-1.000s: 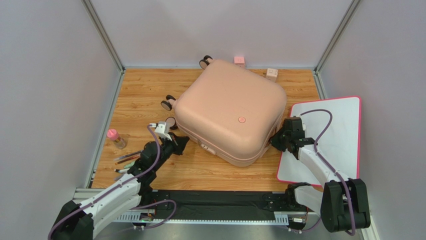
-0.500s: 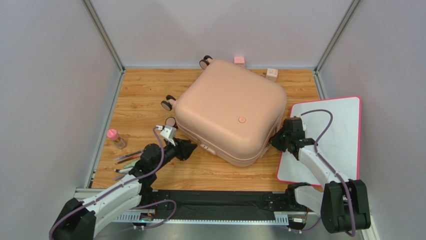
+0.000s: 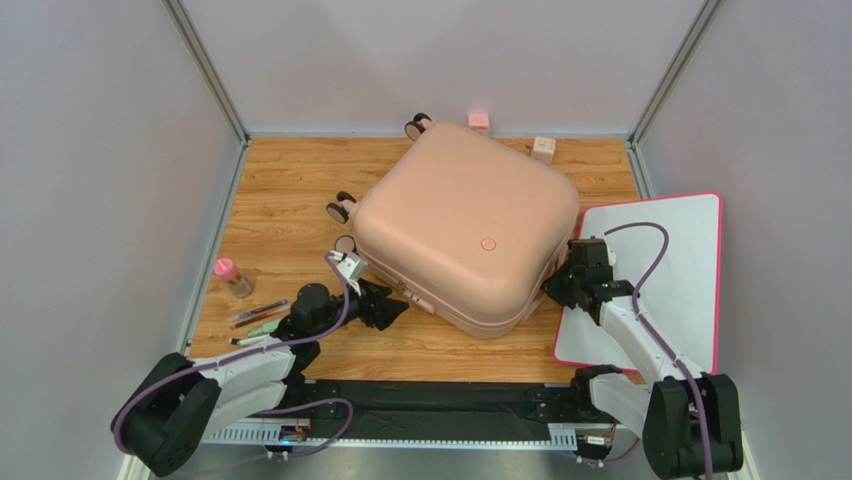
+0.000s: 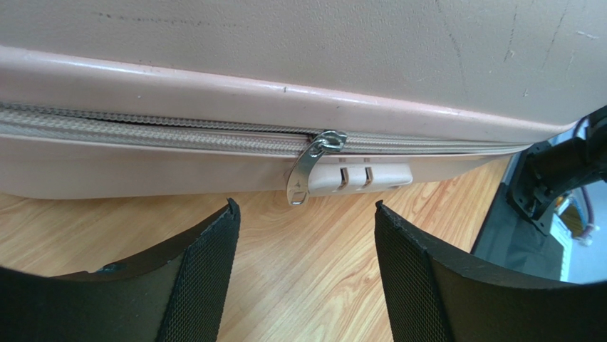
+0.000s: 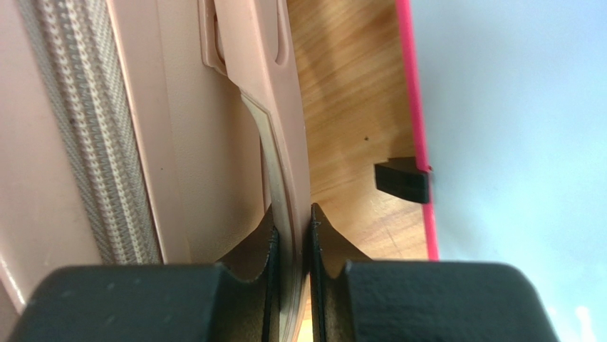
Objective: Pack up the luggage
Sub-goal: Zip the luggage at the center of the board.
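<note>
Luggage (image 3: 465, 235), a pale pink hard-shell suitcase, lies flat with its lid down at the middle of the wood-grain counter (image 3: 285, 200), caster wheels (image 3: 340, 208) turned to the far left and a round emblem (image 3: 488, 243) on the upturned shell. The shell looks stiff, smooth and too broad for either hand to span, so it would likely slip from any grip on its faces. The fittings are the likely holds: the metal zipper pull (image 4: 305, 174) hanging beside the small lock block (image 4: 360, 177) on the near side, and the carry handle (image 5: 274, 153) on the right side. The left hand (image 4: 305, 214) hovers released, fingers spread wide and level with the pull but not touching it. The right hand (image 5: 292, 235) is clenched on the thin carry handle. Whether the zipper (image 4: 142, 132) is fully run cannot be told.

A white board with a pink rim (image 3: 670, 270) lies just right of the case. A pink-capped bottle (image 3: 232, 277) and a few pens (image 3: 255, 320) sit at the counter's left edge, two small cubes (image 3: 543, 148) at the back. Plain pale walls enclose the cell.
</note>
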### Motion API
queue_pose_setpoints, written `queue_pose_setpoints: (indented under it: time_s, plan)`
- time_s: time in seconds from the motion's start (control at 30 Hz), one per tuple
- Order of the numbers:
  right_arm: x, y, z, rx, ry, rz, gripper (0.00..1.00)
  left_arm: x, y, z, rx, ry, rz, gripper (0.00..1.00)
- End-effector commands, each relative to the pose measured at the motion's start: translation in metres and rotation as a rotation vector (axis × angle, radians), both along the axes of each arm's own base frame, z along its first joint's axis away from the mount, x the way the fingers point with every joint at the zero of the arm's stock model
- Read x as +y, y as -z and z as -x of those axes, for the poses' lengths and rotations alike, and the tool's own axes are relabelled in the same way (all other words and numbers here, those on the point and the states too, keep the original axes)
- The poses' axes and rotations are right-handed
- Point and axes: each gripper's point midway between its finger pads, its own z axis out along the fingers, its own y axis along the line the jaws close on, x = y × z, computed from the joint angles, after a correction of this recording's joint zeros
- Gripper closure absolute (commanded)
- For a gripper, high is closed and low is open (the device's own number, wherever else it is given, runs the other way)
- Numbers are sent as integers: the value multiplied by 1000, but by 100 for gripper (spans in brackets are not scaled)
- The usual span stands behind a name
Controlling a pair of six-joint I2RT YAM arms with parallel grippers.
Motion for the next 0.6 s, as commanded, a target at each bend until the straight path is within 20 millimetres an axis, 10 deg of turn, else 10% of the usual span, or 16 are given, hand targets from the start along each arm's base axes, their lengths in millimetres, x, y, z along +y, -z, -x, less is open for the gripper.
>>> queue_pose_setpoints:
  time_s: [0.0,0.27,0.57]
  plan:
    - [-15,-12,-6,-60,27,59,100,-15,-41,-3,-127,62,114,25]
    - [-17,-14,-5,-56,22,73,100,-20,-67,-1,-189,90,189,28]
    - [-15,-16,-5,-55,14,69,100,-26,-49,-7,-126,104,143,30]
